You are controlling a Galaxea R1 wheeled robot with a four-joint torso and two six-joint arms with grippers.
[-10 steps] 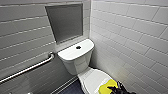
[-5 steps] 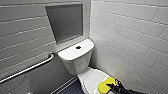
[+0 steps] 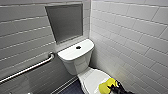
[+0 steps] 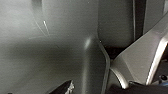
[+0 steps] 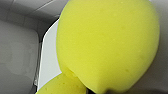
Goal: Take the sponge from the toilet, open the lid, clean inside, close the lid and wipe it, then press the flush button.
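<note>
The white toilet (image 3: 75,58) stands in the corner with its lid (image 3: 91,78) down. The dark flush button (image 3: 78,47) sits in the middle of the tank top. A bright yellow sponge (image 3: 106,85) lies on the lid's near right part. My right gripper (image 3: 114,88) is dark and reaches in against the sponge's right end. In the right wrist view the sponge (image 5: 107,45) looms very close, with the white lid (image 5: 50,62) behind it. The left wrist view holds grey surfaces and nothing between the left gripper's jaws.
A metal grab bar (image 3: 30,68) runs along the grey tiled left wall. A grey recessed panel (image 3: 65,22) is set above the tank. White tiles (image 3: 132,37) cover the right wall close to the toilet. Dark floor (image 3: 72,88) lies left of the bowl.
</note>
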